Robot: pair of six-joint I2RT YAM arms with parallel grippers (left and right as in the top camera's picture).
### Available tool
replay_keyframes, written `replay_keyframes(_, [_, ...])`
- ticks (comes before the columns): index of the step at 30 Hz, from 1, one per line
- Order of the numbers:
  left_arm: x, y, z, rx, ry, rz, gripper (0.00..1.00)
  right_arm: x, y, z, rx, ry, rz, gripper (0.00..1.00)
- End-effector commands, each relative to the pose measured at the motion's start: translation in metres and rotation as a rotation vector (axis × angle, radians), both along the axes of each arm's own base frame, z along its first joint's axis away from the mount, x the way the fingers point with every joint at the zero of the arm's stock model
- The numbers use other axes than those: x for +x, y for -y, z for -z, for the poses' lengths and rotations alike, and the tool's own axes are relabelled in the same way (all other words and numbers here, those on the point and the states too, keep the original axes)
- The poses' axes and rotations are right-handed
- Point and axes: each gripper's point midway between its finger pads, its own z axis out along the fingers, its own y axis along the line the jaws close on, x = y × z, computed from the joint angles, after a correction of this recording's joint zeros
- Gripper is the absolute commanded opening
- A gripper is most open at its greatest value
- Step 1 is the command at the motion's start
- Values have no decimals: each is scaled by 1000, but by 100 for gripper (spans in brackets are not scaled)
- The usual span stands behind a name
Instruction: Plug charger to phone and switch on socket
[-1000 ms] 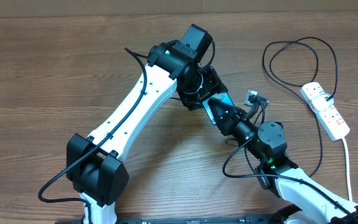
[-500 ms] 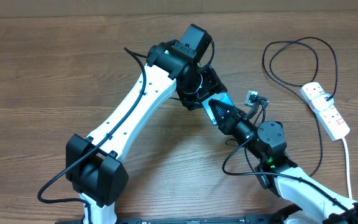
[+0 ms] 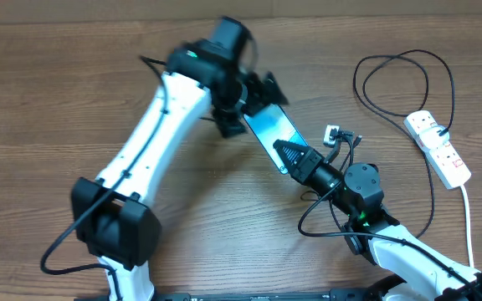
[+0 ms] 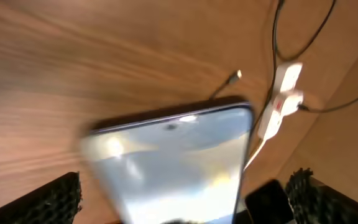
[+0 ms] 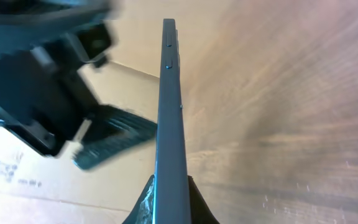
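Observation:
The phone point(image 3: 268, 132), with a light blue screen, is held off the table by its near end in my right gripper point(image 3: 291, 155). In the right wrist view the phone point(image 5: 169, 106) stands edge-on, clamped between the fingers of the right gripper point(image 5: 169, 190). My left gripper point(image 3: 249, 102) is open and blurred at the phone's far end. In its wrist view the phone point(image 4: 173, 155) lies between the wide-apart fingers of the left gripper point(image 4: 182, 190). The charger's black cable point(image 3: 360, 79) loops from the socket point(image 3: 438, 149). Its metal-tipped plug point(image 4: 235, 75) lies on the table.
The socket's white cord point(image 3: 469, 219) runs toward the front right edge. The socket point(image 4: 277, 102) also shows in the left wrist view beyond the phone. The right arm's own black cables point(image 3: 312, 219) hang near its wrist. A brown wooden table point(image 3: 57, 100) lies under everything.
My left arm has swung up and to the left, off the phone's far end, and its fingers are now apart. The phone's screen is now uncovered. The right gripper still holds it.

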Motion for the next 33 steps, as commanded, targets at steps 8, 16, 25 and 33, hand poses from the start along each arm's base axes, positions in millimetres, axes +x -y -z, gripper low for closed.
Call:
replay_keyframes(8, [-14,-132,-107,131,310,-54,100,-9,-13,-14,291,-296,-40,4])
replay_keyframes(16, [-61,-159,-176,155,569,-16,100,-26,-27,-16,425,-489,-117,4])
replay_keyframes(25, [-127,-168,-218,194,745,0,100,-48,-53,-16,485,-617,-173,4])
replay_keyframes(33, [-180,-200,-211,325,775,-121,100,-55,-60,-17,477,-620,-203,4])
